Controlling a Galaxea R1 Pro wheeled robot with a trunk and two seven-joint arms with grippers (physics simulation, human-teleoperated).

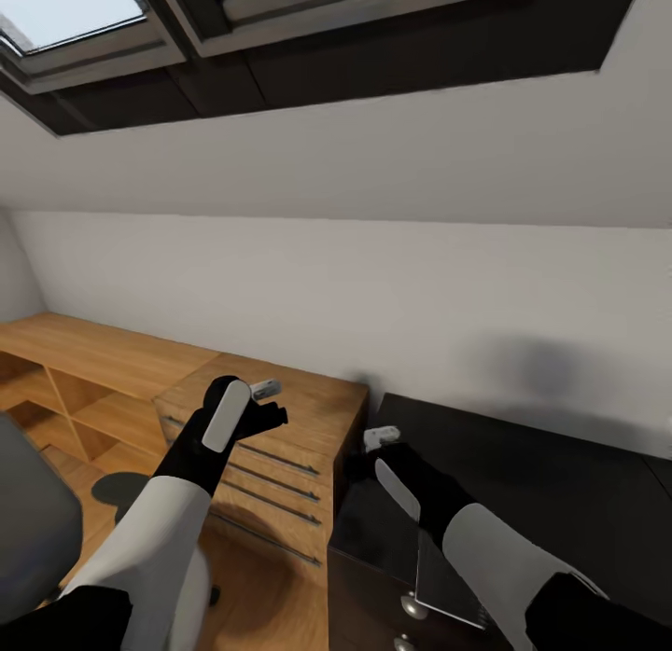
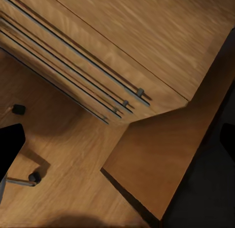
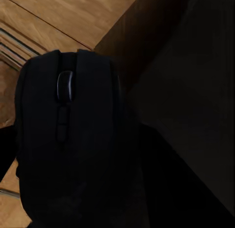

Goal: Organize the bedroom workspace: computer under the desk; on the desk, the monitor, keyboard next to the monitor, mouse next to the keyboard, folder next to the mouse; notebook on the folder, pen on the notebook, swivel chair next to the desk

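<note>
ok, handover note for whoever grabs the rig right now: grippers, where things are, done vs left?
Right gripper: holds the mouse, at the near end of the black desk; jaws hidden, so grip is judged from the right wrist view.
Left gripper: carries nothing, jaw state unclear, above the light-wood drawer chest.
Swivel chair: at head view's left edge, away from the desk.
Done: mouse picked up.
Left: set it on the desk; monitor, keyboard, folder, notebook, pen unconfirmed here.
</note>
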